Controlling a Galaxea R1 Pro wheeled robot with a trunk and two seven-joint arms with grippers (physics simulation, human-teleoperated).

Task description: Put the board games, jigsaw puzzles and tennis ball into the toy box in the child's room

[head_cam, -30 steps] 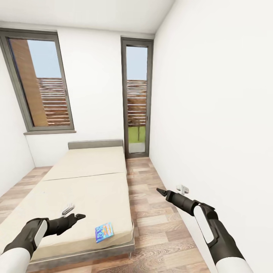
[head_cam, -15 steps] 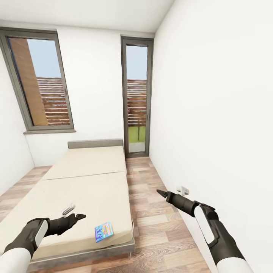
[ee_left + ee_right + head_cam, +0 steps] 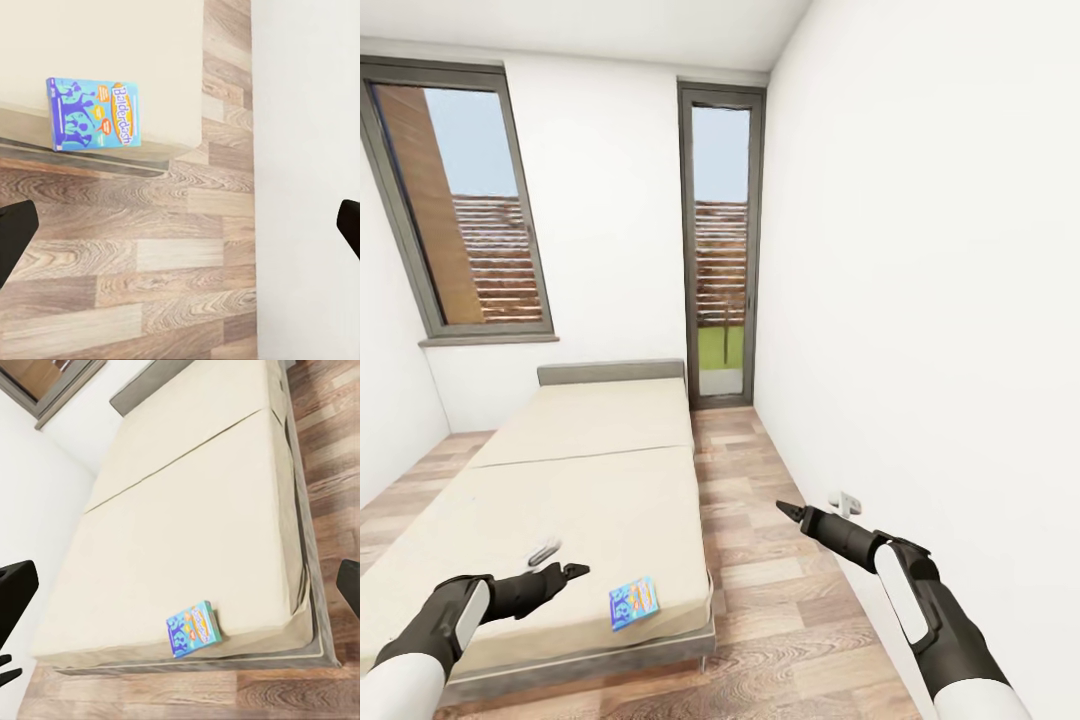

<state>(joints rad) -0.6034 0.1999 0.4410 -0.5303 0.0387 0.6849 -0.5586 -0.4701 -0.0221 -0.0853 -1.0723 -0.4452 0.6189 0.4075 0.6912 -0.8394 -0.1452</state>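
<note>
Blue board game (image 3: 633, 603) seen flat on bed (image 3: 600, 470), near foot-end corner on wall side, close to mattress edge. Pale piece seen just beyond left tool (image 3: 574, 571) is part of my own left arm, not an item on bed. Left tool held over bed foot, empty; finger tips at frame edges in left wrist view, so spread wide. Right tool (image 3: 784, 508) held over wood floor (image 3: 760, 590) between bed and white wall (image 3: 920, 300), empty, likewise spread.
</note>
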